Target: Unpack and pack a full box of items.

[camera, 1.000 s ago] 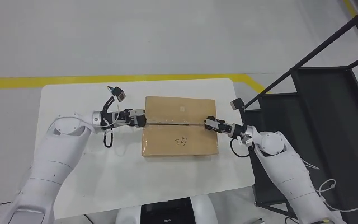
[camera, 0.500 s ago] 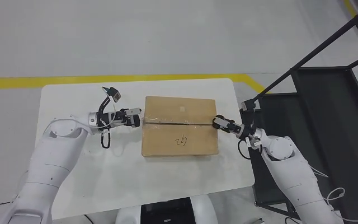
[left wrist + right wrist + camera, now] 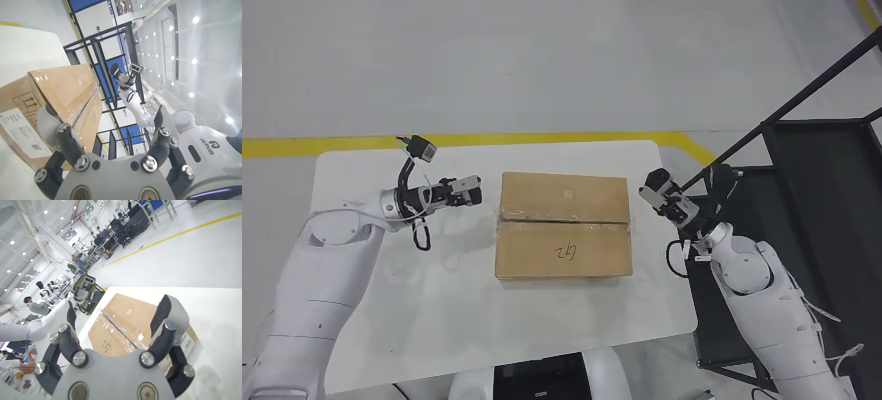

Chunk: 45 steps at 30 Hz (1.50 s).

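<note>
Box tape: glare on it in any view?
Left wrist view: glints on the tape along the box seam, and the ceiling lamps are blown out. Right wrist view: stronger glints on the tape. Top view: the tape is a dull pale strip, no glare.

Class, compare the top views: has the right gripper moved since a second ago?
Yes. The right gripper was at the taped seam on the cardboard box's end. It has pulled back off the box, outward and clear of that end. The box stayed put.

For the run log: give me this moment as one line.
box: closed, taped, on table | left gripper: open, empty, clear of box | right gripper: open, empty, clear of box
</note>
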Each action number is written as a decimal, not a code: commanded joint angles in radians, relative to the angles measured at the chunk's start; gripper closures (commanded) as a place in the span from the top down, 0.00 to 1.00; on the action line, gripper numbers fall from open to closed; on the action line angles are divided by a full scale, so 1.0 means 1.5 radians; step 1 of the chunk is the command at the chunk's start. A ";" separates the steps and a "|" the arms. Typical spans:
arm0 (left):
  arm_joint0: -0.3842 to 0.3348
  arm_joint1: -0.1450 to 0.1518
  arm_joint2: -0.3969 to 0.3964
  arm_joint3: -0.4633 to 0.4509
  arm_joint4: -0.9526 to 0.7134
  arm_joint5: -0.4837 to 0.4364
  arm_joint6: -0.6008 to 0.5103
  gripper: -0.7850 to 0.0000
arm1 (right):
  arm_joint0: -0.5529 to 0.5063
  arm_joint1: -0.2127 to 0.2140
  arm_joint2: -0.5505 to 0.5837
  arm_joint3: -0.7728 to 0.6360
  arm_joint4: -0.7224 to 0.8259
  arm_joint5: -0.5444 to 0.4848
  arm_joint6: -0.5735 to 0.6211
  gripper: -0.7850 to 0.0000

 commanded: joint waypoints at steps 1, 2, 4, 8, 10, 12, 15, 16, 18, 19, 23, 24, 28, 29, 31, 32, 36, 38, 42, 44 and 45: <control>0.009 0.001 -0.005 -0.012 0.008 -0.005 0.018 1.00 | -0.008 -0.004 -0.007 -0.008 -0.056 0.020 -0.055 1.00; 0.013 0.001 -0.007 -0.017 0.011 -0.009 0.027 1.00 | -0.011 -0.006 -0.011 -0.010 -0.078 0.031 -0.076 1.00; 0.020 0.002 -0.010 -0.025 0.014 -0.012 0.043 1.00 | -0.016 -0.010 -0.020 -0.012 -0.097 0.040 -0.113 1.00; 0.022 0.002 -0.012 -0.027 0.016 -0.014 0.049 1.00 | -0.016 -0.010 -0.020 -0.012 -0.097 0.040 -0.113 1.00; 0.022 0.002 -0.012 -0.027 0.016 -0.014 0.049 1.00 | -0.016 -0.010 -0.020 -0.012 -0.097 0.040 -0.113 1.00; 0.022 0.002 -0.012 -0.027 0.016 -0.014 0.049 1.00 | -0.016 -0.010 -0.020 -0.012 -0.097 0.040 -0.113 1.00; 0.022 0.002 -0.012 -0.027 0.016 -0.014 0.049 1.00 | -0.016 -0.010 -0.020 -0.012 -0.097 0.040 -0.113 1.00; 0.022 0.002 -0.012 -0.027 0.016 -0.014 0.049 1.00 | -0.016 -0.010 -0.020 -0.012 -0.097 0.040 -0.113 1.00; 0.022 0.002 -0.012 -0.027 0.016 -0.014 0.049 1.00 | -0.016 -0.010 -0.020 -0.012 -0.097 0.040 -0.113 1.00; 0.022 0.002 -0.012 -0.027 0.016 -0.014 0.049 1.00 | -0.016 -0.010 -0.020 -0.012 -0.097 0.040 -0.113 1.00; 0.018 -0.003 0.016 -0.044 0.015 0.019 0.040 1.00 | -0.016 -0.010 -0.020 -0.012 -0.097 0.040 -0.113 1.00; 0.013 -0.005 0.022 -0.042 0.016 0.018 0.039 1.00 | -0.016 -0.010 -0.020 -0.012 -0.097 0.040 -0.113 1.00; -0.012 -0.015 0.062 -0.030 0.006 0.007 0.008 1.00 | -0.016 -0.010 -0.020 -0.012 -0.097 0.040 -0.113 1.00; -0.020 -0.018 0.072 -0.019 0.008 0.009 0.008 1.00 | -0.016 -0.010 -0.020 -0.012 -0.097 0.040 -0.113 1.00; -0.034 -0.023 0.089 0.001 0.014 0.013 0.009 1.00 | -0.016 -0.010 -0.020 -0.012 -0.097 0.040 -0.113 1.00; -0.039 -0.024 0.094 0.010 0.019 0.014 0.013 1.00 | -0.016 -0.010 -0.020 -0.012 -0.097 0.040 -0.113 1.00; -0.038 -0.022 0.089 0.038 0.044 0.034 0.032 1.00 | -0.016 -0.010 -0.020 -0.012 -0.097 0.040 -0.113 1.00; -0.029 -0.019 0.080 0.038 0.048 0.040 0.032 1.00 | -0.016 -0.010 -0.020 -0.012 -0.097 0.040 -0.113 1.00; -0.011 -0.014 0.066 0.026 0.051 0.046 0.026 1.00 | -0.016 -0.010 -0.020 -0.012 -0.097 0.040 -0.113 1.00; -0.004 -0.013 0.065 0.016 0.048 0.050 0.020 1.00 | -0.016 -0.010 -0.020 -0.012 -0.097 0.040 -0.113 1.00; -0.002 -0.012 0.065 0.013 0.046 0.050 0.016 1.00 | -0.016 -0.010 -0.020 -0.012 -0.097 0.040 -0.113 1.00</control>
